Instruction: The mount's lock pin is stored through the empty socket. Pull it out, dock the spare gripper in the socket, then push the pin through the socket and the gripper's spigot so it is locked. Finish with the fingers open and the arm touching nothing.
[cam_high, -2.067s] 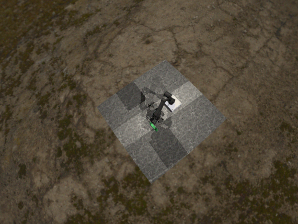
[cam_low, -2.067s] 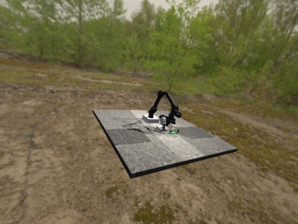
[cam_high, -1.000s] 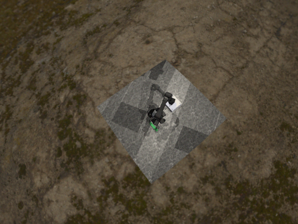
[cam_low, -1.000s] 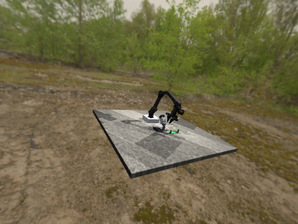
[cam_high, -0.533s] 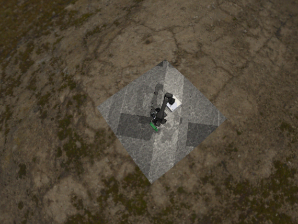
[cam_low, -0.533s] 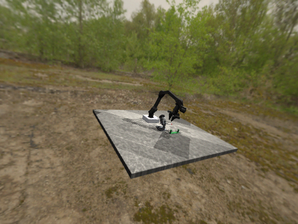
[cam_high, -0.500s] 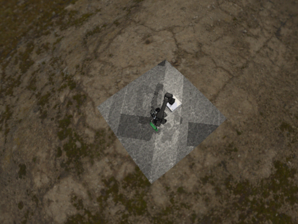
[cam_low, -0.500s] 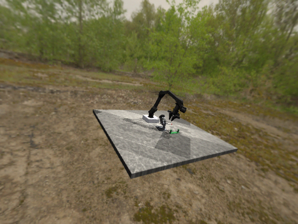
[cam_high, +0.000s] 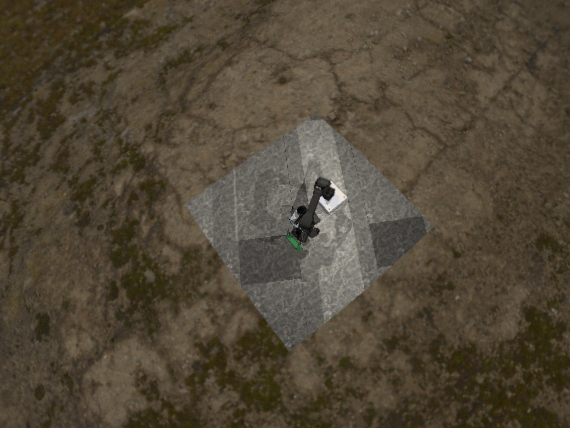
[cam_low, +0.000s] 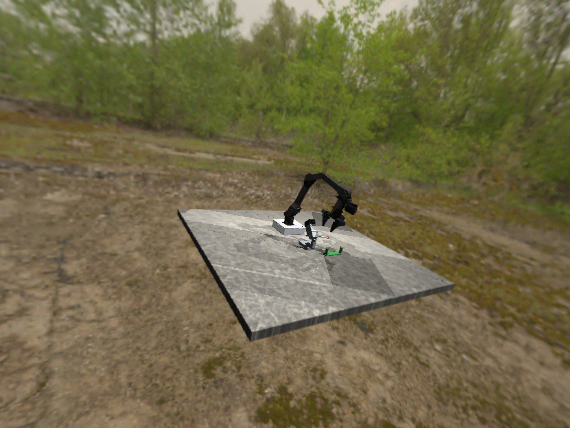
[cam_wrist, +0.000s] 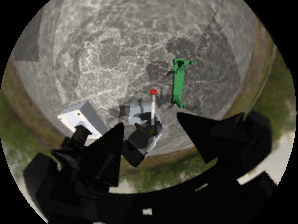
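My gripper (cam_low: 329, 228) (cam_wrist: 150, 119) is open and empty, above and in front of the mount. The grey mount (cam_low: 313, 243) (cam_wrist: 137, 115) stands on the slab, with the black spare gripper (cam_low: 310, 228) (cam_wrist: 137, 146) upright at its top, seemingly in the socket. The lock pin (cam_wrist: 153, 107) (cam_low: 328, 237) has a red head (cam_wrist: 153, 92) and a pale shaft. It juts from the mount's side, much of its shaft outside; its inner end is hidden, so how deep it sits cannot be told. In the wrist view it shows between my spread fingers, which do not grip it.
An empty green cradle (cam_high: 294, 242) (cam_low: 333, 253) (cam_wrist: 178, 84) with upright ends lies beside the mount, near the pin's head. The arm's white base block (cam_high: 332, 202) (cam_low: 287, 228) (cam_wrist: 79, 120) stands behind the mount. The grey slab (cam_high: 280, 310) (cam_low: 280, 300) ends in open edges.
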